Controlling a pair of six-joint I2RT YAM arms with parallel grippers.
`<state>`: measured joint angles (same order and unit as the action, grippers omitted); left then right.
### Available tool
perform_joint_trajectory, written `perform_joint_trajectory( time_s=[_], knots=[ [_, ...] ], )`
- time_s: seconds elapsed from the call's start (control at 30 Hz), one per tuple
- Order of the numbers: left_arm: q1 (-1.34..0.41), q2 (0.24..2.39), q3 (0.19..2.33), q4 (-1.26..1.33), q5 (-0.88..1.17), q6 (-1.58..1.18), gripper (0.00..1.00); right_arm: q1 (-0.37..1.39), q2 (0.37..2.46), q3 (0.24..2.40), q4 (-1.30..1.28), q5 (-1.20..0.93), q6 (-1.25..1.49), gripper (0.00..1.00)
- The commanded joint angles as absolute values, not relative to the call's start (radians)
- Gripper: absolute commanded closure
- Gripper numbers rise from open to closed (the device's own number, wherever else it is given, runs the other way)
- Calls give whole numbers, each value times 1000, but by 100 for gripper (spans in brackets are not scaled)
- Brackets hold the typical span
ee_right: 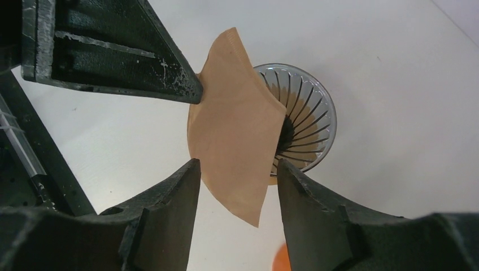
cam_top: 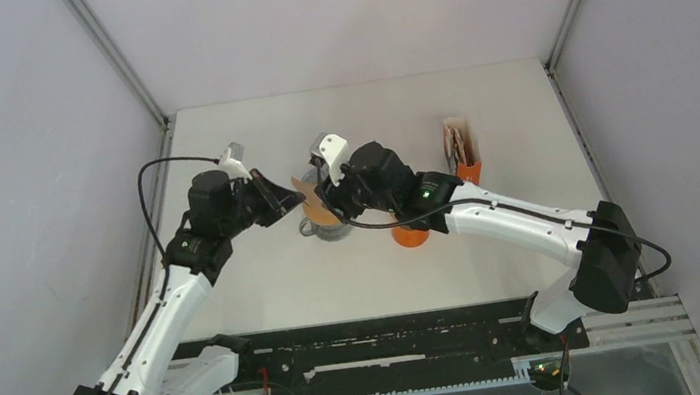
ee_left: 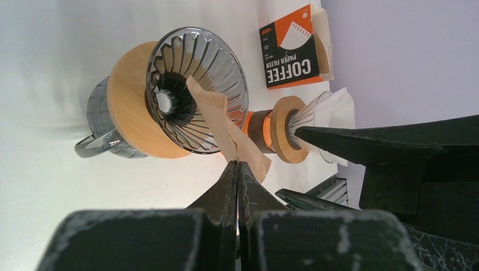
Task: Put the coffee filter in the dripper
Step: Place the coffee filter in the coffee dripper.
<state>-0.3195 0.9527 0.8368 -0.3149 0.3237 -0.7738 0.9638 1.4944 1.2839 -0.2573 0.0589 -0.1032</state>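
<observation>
Top: the left gripper [cam_top: 294,204] and right gripper [cam_top: 328,198] meet above the dripper [cam_top: 330,230].

Left wrist: the left jaws are pinched tight on a creased brown paper filter [ee_left: 223,121], whose far corner lies over the ribbed glass cone with its wooden collar.

Right wrist: the right jaws stand parted, straddling the filter's flat fan.

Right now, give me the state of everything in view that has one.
Filter, folded flat, held over dripper, not seated.
Dripper, upright on server, nothing seated inside.
Left end effector, shut on filter.
Right end effector, open, jaws straddling filter.
Second dripper, white filter inside.
Box, open, papers sticking out.
</observation>
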Motion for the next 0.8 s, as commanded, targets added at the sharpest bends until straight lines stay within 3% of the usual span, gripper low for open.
perform_joint_trajectory(
  time_s=[0.0,0.77],
  knots=[
    [-329,966,903,-327,344,-735,100,966,1495,1324,-213,62,-73,39],
    [-346,961,893,-301,353,-756,100,980,1574,1341,-159,16,-21,38]
  ],
)
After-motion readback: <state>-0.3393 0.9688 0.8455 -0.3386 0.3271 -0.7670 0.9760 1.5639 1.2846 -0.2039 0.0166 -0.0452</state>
